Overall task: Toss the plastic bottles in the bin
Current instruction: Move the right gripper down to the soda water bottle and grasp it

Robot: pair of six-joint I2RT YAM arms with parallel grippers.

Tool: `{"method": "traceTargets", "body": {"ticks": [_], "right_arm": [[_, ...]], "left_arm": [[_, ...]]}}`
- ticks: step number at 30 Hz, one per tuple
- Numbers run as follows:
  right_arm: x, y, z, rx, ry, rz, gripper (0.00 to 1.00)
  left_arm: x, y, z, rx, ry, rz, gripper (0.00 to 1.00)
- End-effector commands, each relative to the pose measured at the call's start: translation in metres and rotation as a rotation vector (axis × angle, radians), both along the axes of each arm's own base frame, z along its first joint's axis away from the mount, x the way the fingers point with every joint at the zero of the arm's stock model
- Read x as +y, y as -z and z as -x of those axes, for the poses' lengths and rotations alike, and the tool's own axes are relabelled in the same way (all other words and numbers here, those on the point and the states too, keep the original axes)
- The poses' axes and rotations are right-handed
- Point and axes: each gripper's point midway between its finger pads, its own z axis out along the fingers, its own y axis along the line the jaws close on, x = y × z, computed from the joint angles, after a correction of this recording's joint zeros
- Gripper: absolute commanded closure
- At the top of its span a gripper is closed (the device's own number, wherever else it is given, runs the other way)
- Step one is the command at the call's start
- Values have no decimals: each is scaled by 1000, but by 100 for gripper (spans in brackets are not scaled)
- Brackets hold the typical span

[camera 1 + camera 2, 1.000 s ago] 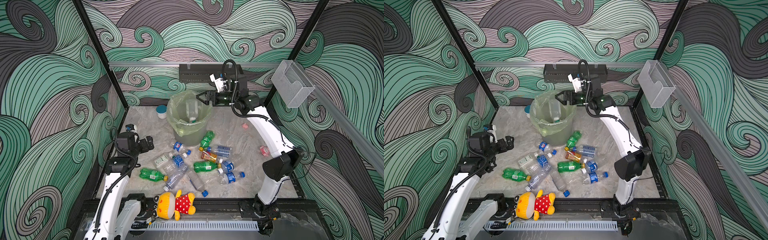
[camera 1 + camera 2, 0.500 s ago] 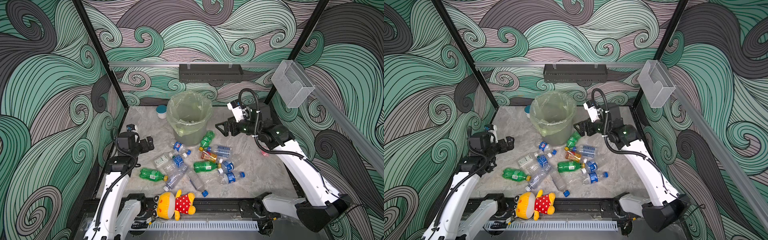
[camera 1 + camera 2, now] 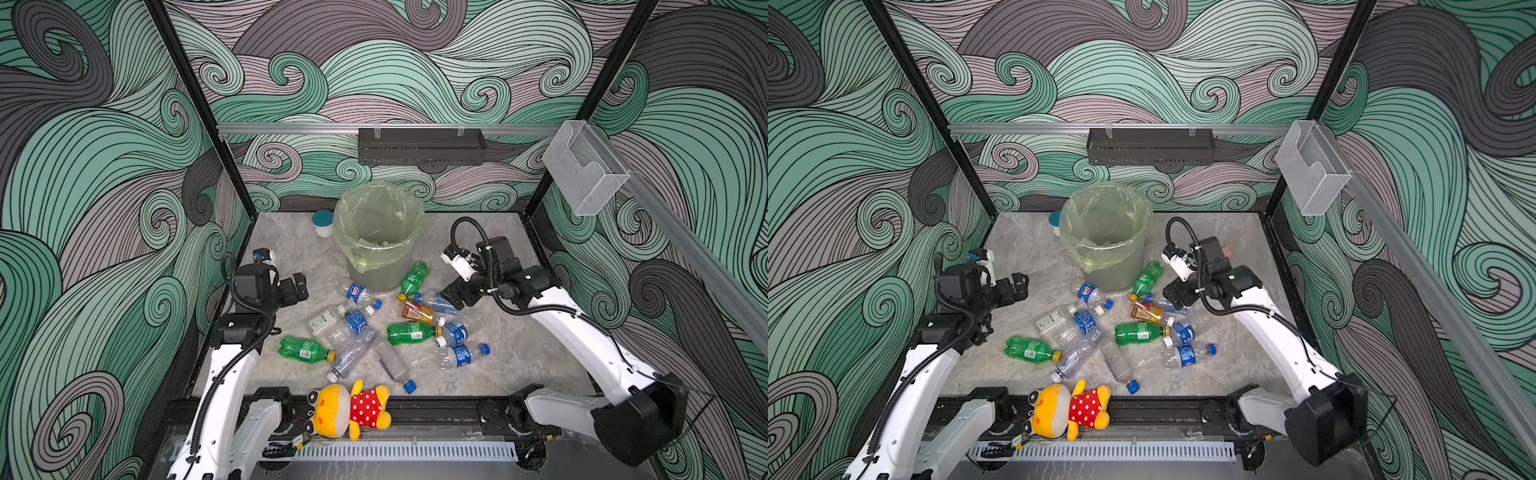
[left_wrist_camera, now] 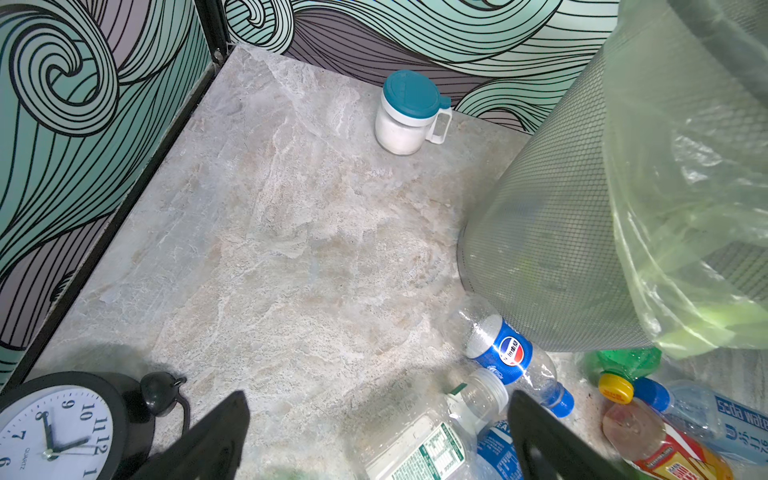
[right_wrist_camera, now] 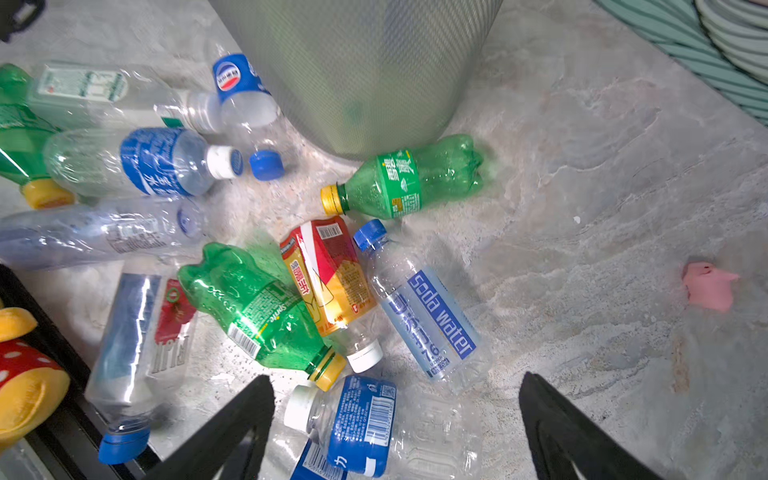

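The bin point(image 3: 376, 278) point(image 3: 1113, 274) stands at the back middle, its pale green bag folded over the rim. Several plastic bottles lie on the floor in front of it, among them a green one point(image 3: 413, 276) point(image 5: 415, 178), an orange-red labelled one point(image 3: 417, 312) point(image 5: 332, 274) and a clear "soda water" one point(image 5: 428, 316). My right gripper point(image 3: 453, 293) point(image 3: 1177, 293) point(image 5: 395, 376) hangs open and empty, well above a white-capped clear bottle point(image 5: 357, 419) beside the soda water bottle. My left gripper point(image 3: 297, 286) point(image 3: 1017, 286) point(image 4: 378, 395) is open and empty, left of the pile.
A white jar with a teal lid point(image 3: 323, 222) point(image 4: 409, 112) stands left of the bin. A plush toy point(image 3: 349, 409) lies on the front rail. A clock point(image 4: 54, 432) sits by the left gripper. A small pink object point(image 5: 708, 286) lies to the right.
My right arm has swung from the bin's rim down and forward to the bottles right of the bin, jaws open throughout. The left arm has not moved.
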Motion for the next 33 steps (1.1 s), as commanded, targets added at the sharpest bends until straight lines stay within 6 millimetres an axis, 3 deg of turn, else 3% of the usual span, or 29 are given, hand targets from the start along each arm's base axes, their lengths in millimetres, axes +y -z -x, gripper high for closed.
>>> {"method": "traceTargets", "body": {"ticks": [1,5,10,23,33], "right_arm": [[1,29,-9,32,-8,38,9],[0,57,-14,105,30,57,11],[-7,78,-20,149,63,84,12],[-6,113,-24,238,77,108,8],[-9,135,-35,296,136,146,11]], "left_arm": [[1,-4,2,-4,3,-2,1],[1,-5,4,-7,4,-6,1],[1,-6,4,-12,4,-4,1],[0,-5,4,-12,6,-3,1],[1,-5,4,-11,6,-4,1]]}}
